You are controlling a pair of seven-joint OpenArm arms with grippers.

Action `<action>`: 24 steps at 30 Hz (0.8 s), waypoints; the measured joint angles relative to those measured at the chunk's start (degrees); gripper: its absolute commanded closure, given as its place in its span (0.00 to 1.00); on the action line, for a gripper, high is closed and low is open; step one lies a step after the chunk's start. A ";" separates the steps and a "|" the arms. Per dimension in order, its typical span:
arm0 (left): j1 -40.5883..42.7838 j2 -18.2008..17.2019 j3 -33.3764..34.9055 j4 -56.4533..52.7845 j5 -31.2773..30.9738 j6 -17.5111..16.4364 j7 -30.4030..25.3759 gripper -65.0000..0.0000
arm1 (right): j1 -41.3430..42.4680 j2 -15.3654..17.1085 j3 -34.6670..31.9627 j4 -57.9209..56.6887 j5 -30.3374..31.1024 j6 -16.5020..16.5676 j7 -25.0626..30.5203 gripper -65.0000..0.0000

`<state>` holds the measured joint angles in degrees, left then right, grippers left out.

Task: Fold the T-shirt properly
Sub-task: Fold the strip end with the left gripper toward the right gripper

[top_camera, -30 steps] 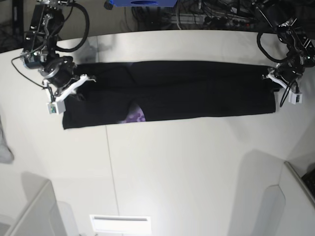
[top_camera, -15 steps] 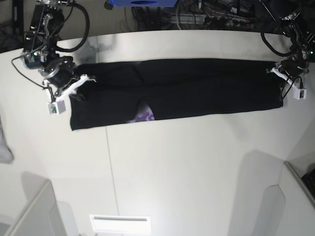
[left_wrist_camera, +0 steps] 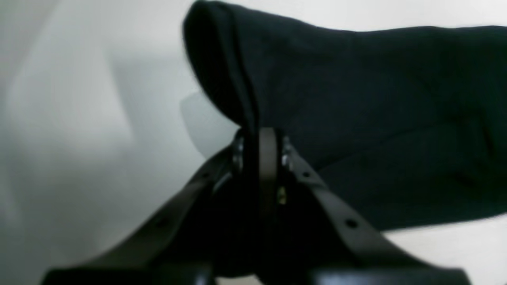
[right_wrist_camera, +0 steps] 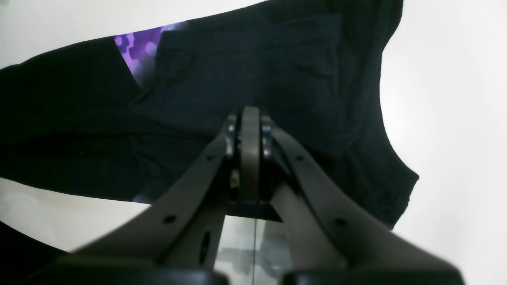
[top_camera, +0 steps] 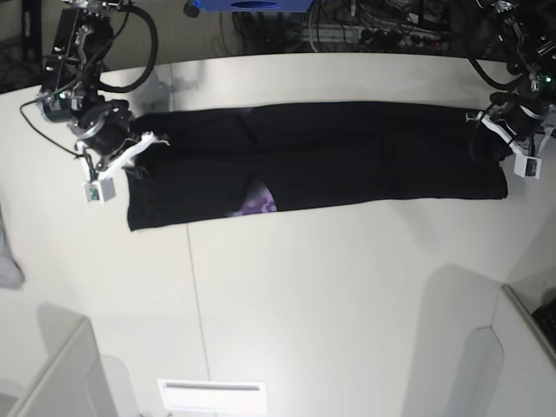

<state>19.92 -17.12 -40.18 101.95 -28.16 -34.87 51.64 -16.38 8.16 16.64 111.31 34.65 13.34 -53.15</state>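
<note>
The black T-shirt (top_camera: 347, 156) lies stretched in a long folded strip across the white table (top_camera: 330, 287). A patch of purple print (top_camera: 256, 206) peeks out at its near edge. My left gripper (top_camera: 497, 130) is at the strip's right end, and in the left wrist view it (left_wrist_camera: 259, 136) is shut on a raised fold of the T-shirt (left_wrist_camera: 376, 118). My right gripper (top_camera: 152, 142) is at the strip's left end. In the right wrist view it (right_wrist_camera: 249, 126) is shut on the T-shirt (right_wrist_camera: 257, 59), with wrinkles running to its tips and the print (right_wrist_camera: 138, 51) beyond.
A small grey cloth (top_camera: 7, 252) hangs at the table's left edge. Grey bins stand at the near left (top_camera: 52, 373) and near right (top_camera: 512, 347). A white label (top_camera: 213, 395) lies at the front edge. Cables and a blue object (top_camera: 252, 5) sit behind the table.
My left gripper has moved rightward and pulled the T-shirt's end with it. The whole strip has slid right and drawn tighter. The right gripper has stayed in place.
</note>
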 measured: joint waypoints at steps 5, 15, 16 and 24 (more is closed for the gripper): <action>1.55 0.57 6.08 5.35 -0.24 2.58 0.20 1.00 | 0.00 0.02 0.00 0.00 0.00 0.00 0.02 1.00; 1.77 2.29 16.00 7.82 -0.22 7.98 0.20 1.00 | 0.11 0.02 0.00 0.00 0.00 0.00 0.00 1.00; 1.68 2.62 16.81 7.82 -0.17 8.09 0.22 1.00 | 0.13 0.02 0.00 0.00 -0.02 0.00 0.02 1.00; 0.87 3.26 25.57 7.80 -0.22 12.26 0.31 1.00 | 0.96 0.04 0.00 -0.61 0.04 0.00 0.02 1.00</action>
<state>20.80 -13.87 -14.61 109.75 -28.38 -22.61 51.94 -15.42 8.21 16.64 110.69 34.70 13.34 -53.12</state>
